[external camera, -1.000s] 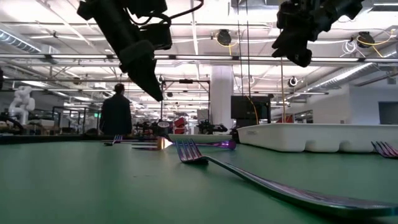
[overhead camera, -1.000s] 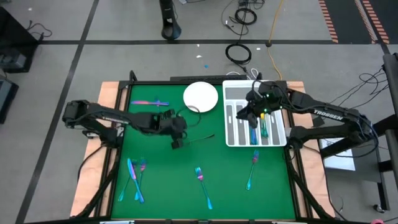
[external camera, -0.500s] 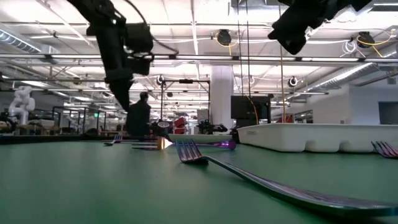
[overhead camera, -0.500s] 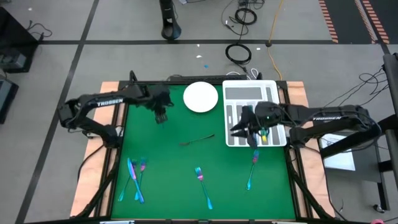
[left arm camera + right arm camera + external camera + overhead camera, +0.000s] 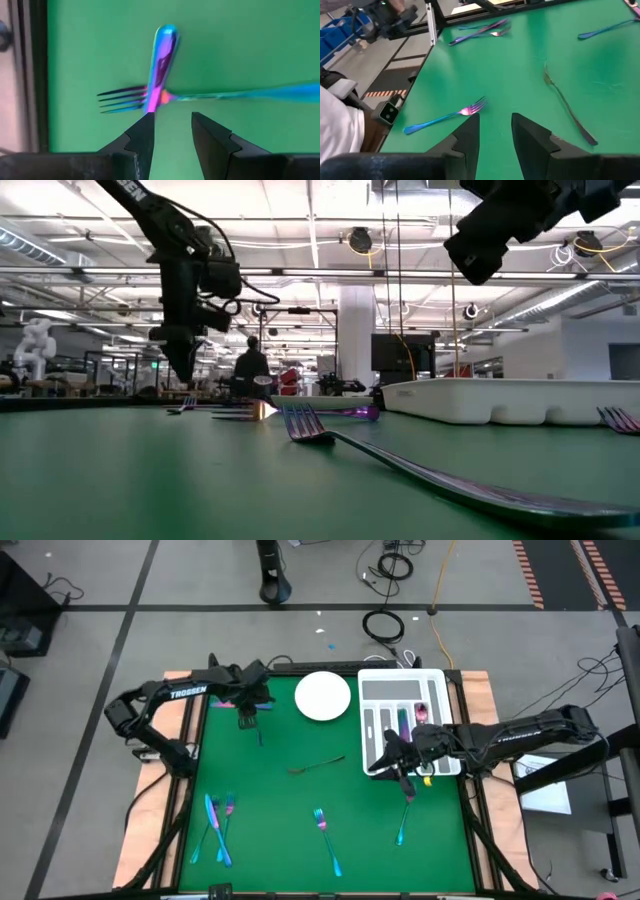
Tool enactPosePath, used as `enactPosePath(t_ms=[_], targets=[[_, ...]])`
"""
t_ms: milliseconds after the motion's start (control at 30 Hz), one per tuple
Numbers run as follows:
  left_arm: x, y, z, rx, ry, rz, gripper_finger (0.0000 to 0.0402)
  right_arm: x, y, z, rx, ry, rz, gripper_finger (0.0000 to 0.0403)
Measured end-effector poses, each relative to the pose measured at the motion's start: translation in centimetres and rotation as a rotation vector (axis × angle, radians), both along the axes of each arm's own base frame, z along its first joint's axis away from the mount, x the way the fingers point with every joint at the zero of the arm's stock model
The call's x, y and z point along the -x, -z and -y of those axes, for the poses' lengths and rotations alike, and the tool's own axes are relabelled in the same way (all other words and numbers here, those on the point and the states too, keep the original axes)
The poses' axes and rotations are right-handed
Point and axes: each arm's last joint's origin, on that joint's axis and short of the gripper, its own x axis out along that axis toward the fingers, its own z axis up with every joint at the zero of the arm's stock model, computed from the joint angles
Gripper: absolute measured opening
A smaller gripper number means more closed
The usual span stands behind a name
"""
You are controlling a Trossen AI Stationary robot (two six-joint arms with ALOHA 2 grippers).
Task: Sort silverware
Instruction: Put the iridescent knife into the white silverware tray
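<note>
**Observer:** Where are your two end effectors right now?

**Operator:** I have the left end effector over the far left corner of the green table, right above two crossed pieces of silverware. In my left wrist view its fingers stand apart with nothing between them, and just past their tips a fork lies with a second utensil laid across its neck; I cannot tell what kind that one is. The right end effector hangs at the near left corner of the white slotted tray, also parted and holding nothing.

**Observer:** And the rest of the cutlery?

**Operator:** I see a few iridescent pieces already lying in the tray's slots. A dark fork sits mid-table. A cluster of three or so utensils lies near the front left, touching one another. Another fork rests at front centre, and one more fork lies just in front of the tray, partly under my right arm. The white round plate sits bare between the left end effector and the tray.
</note>
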Motion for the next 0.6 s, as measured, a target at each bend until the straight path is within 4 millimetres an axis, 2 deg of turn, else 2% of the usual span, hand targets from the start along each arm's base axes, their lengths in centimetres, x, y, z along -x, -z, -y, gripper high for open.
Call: enactPosePath(t_ms=[167, 600], targets=[[0.0, 0.9, -0.3, -0.019, 0.113, -0.098, 0.0132, 0.2, 0.9, -0.5, -0.002, -0.023, 0.018, 0.0104], [0.7, 3.8, -2.1, 0.031, 0.071, -0.230, 0.0132, 0.3, 1.1, -0.9, 0.001, -0.047, 0.018, 0.0104]])
